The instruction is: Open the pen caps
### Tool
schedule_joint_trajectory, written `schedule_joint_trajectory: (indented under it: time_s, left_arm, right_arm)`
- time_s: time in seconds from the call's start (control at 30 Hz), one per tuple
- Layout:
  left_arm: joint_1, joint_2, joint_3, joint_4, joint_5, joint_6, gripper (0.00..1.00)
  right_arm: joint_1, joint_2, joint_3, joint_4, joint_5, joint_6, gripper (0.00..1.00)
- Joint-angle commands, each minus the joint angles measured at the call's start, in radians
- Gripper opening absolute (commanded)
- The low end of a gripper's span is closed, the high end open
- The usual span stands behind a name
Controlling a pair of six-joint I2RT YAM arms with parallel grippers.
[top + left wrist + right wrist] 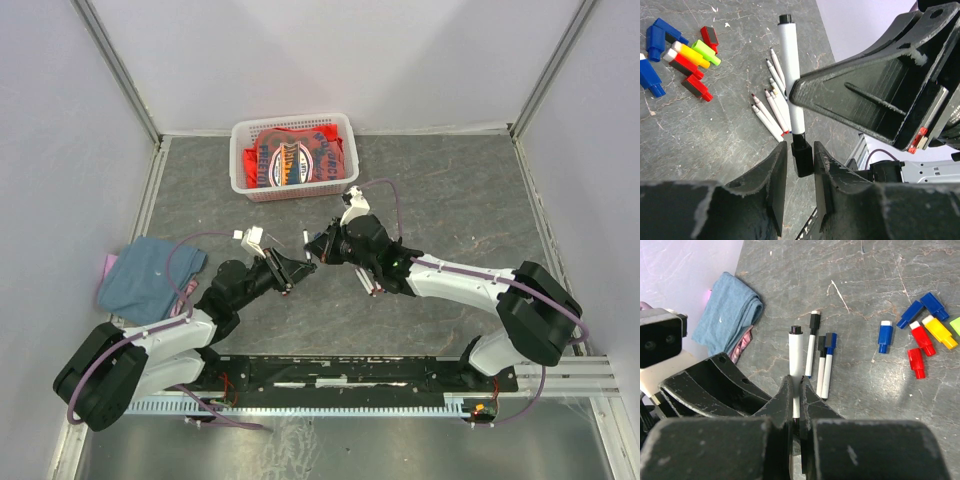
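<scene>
Around:
- loose caps (687, 55), blue, red, yellow, green, clustered on table (450, 200)
- bare pens (771, 107) fanned just beside cluster
- three capped pens (821, 360) lying side by side
- blue towel (150, 278) at left edge, over pink thing (108, 268)

In way: right gripper's finger crosses held pen (790, 65) mid-barrel in left wrist view.

Container: white basket (240, 160) at far side, red printed cloth (295, 155) inside.

Right gripper (796, 390): clamped on held pen, above table centre.

Left gripper (800, 150): fingers narrow, flanking black cap (801, 160) on pen end. Firm squeeze: cannot tell.
</scene>
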Motion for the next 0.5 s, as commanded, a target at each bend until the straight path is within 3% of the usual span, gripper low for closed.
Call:
schedule_joint_trajectory:
  time_s: [0.0, 0.3, 0.47]
  left_arm:
    - [-0.009, 0.008, 0.044, 0.007, 0.001, 0.002, 0.32]
    - [-0.034, 0.019, 0.084, -0.063, -0.016, 0.036, 0.26]
    - [-0.044, 0.021, 0.093, -0.087, -0.022, 0.045, 0.33]
  right_arm:
    - [0.022, -0.035, 0.047, -0.019, 0.038, -0.040, 0.01]
    - [0.057, -0.038, 0.079, -0.074, 0.103, -0.080, 0.01]
    - [0.069, -0.047, 0.089, -0.095, 0.130, -0.093, 0.01]
